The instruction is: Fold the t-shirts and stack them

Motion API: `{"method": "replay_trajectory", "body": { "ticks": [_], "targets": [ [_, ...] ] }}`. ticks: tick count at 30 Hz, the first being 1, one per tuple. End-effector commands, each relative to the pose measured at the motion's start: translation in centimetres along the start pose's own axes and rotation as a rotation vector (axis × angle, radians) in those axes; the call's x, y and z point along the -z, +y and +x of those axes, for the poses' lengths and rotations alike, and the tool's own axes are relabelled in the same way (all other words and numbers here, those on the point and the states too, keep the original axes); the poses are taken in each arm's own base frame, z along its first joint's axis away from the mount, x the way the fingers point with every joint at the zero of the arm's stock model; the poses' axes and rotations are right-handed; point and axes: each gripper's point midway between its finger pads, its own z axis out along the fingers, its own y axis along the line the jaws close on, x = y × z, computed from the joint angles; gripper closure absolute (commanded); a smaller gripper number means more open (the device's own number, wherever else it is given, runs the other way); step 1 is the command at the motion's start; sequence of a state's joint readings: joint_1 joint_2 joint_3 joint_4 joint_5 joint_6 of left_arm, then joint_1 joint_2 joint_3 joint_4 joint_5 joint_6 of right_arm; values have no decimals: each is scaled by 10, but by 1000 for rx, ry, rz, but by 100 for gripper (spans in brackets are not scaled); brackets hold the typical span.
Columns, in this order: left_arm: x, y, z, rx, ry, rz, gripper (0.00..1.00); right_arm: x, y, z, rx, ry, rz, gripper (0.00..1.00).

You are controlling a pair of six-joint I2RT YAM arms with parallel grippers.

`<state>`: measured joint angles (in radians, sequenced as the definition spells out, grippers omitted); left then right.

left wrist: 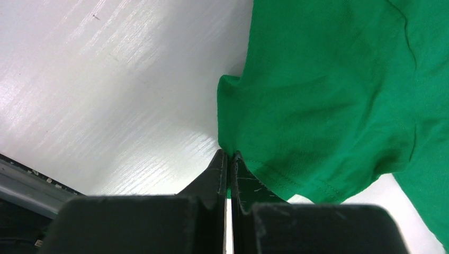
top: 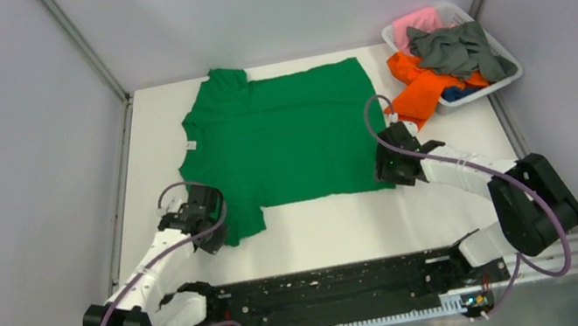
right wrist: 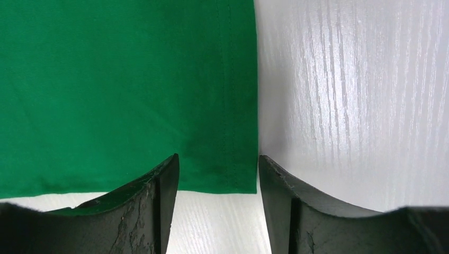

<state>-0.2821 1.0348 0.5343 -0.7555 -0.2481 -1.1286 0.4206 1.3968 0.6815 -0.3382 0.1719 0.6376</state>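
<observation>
Green t-shirt [top: 281, 138] lies spread flat on the white tabletop [top: 323, 228], collar to the left; left end effector [left wrist: 229, 156] has its fingers pressed together on the hem of the near sleeve, the cloth bunched at the tips; right end effector [right wrist: 218, 161] stands wide apart, gripping nothing, straddling the shirt's near right hem corner, one finger above cloth, the other above bare tabletop. White basket [top: 457, 8] at the far right holds pink [top: 414, 22], grey [top: 457, 46] and blue [top: 455, 92] t-shirts; orange t-shirt [top: 424, 87] spills over its rim.
</observation>
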Motion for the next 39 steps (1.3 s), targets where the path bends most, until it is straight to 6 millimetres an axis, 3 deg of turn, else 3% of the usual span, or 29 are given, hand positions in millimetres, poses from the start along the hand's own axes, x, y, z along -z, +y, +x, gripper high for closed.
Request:
{"method": "replay_trajectory", "body": {
  "ticks": [1, 6, 11, 13, 17, 24, 26, 33, 35, 39],
  "targets": [
    [-1, 6, 1, 18, -9, -10, 100, -1, 0, 7, -32, 19, -6, 44],
    [0, 9, 5, 30, 8, -20, 100, -2, -6, 15, -22, 49, 15, 61],
    [10, 15, 11, 63, 32, -9, 100, 3, -10, 22, -21, 67, 24, 90],
    [18, 21, 16, 82, 55, -11, 100, 9, -16, 27, -9, 86, 40, 93],
    [35, 40, 26, 115, 85, -22, 100, 24, -29, 45, 10, 143, 69, 94],
    [57, 37, 47, 181, 184, 107, 100, 55, -38, 67, 23, 207, 54, 93],
    [65, 44, 47, 194, 176, 100, 100, 60, -39, 72, 19, 217, 50, 93],
    [77, 37, 49, 174, 186, 184, 100, 68, -37, 81, 20, 238, 38, 93],
    [77, 29, 50, 141, 201, 215, 100, 68, -36, 78, 20, 222, 34, 93],
    [83, -11, 45, 83, 226, 350, 100, 66, -33, 64, 15, 177, 52, 92]
  ]
}}
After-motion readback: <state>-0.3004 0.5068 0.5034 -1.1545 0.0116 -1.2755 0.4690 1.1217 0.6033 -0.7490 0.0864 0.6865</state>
